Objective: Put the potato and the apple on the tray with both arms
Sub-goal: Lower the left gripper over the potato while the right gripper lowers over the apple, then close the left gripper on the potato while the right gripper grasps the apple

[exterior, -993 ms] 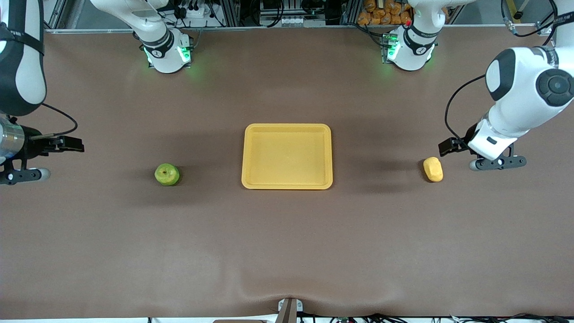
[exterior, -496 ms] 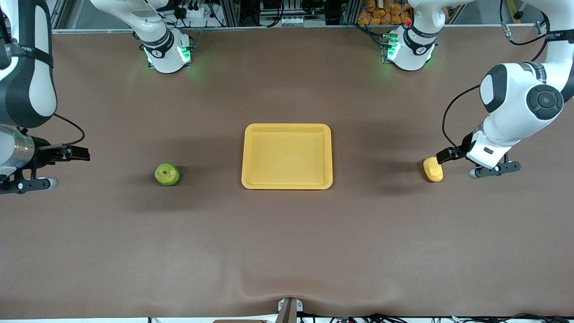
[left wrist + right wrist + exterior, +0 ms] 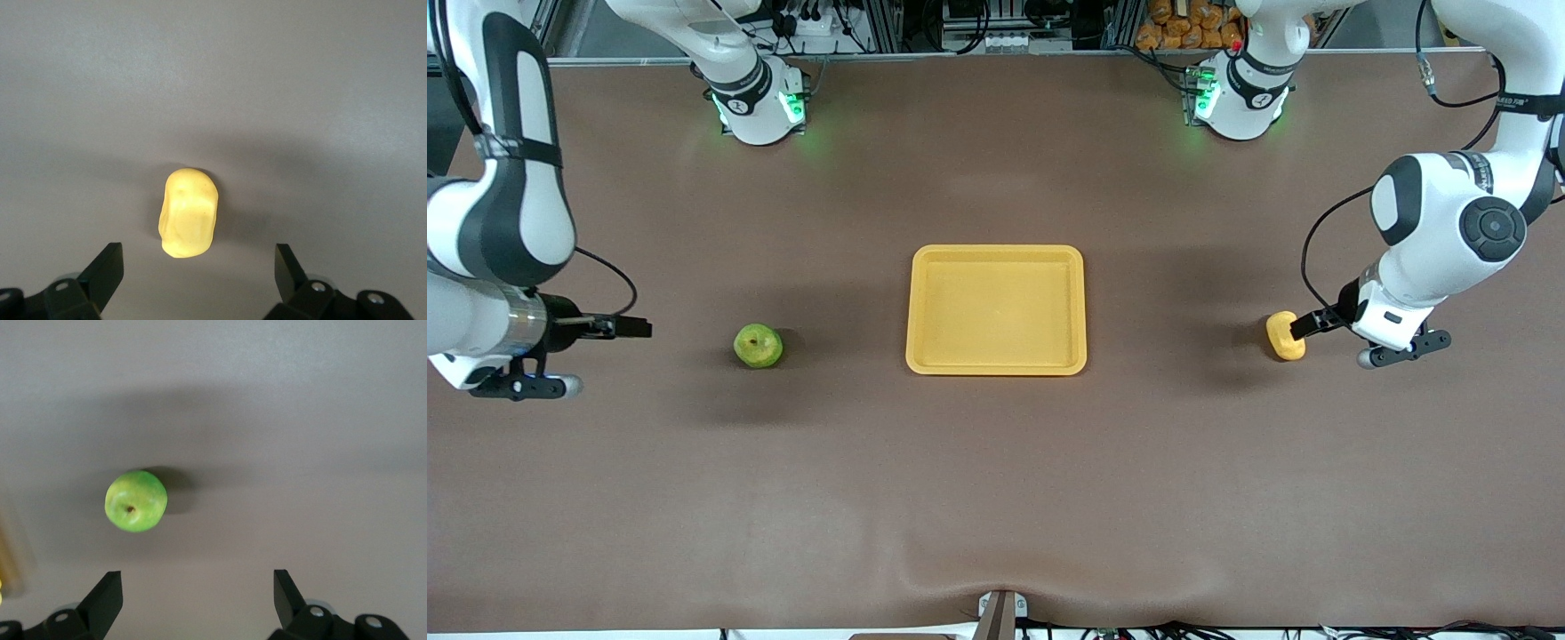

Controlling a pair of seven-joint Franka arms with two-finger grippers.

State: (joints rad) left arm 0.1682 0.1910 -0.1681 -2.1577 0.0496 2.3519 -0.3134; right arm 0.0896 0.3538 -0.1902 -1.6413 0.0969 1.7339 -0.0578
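Note:
The yellow potato point(image 3: 1285, 335) lies on the brown table toward the left arm's end; it also shows in the left wrist view point(image 3: 189, 213). My left gripper point(image 3: 1307, 325) is open and empty, still well above the potato, its jaws wide apart point(image 3: 198, 275). The green apple point(image 3: 758, 346) sits toward the right arm's end and shows in the right wrist view point(image 3: 136, 501). My right gripper point(image 3: 633, 328) is open and empty, some way from the apple, toward the table's end point(image 3: 198, 595). The empty yellow-orange tray point(image 3: 996, 366) lies in the middle, between the two.
The two arm bases point(image 3: 758, 102) point(image 3: 1238, 98) stand with green lights at the table's edge farthest from the front camera. A small metal bracket point(image 3: 1000, 612) sits at the edge nearest the camera.
Both arms have come in and down from the table's ends: the left gripper is still well above the potato, the right gripper has moved closer to the apple. Potato, apple and tray have not moved.

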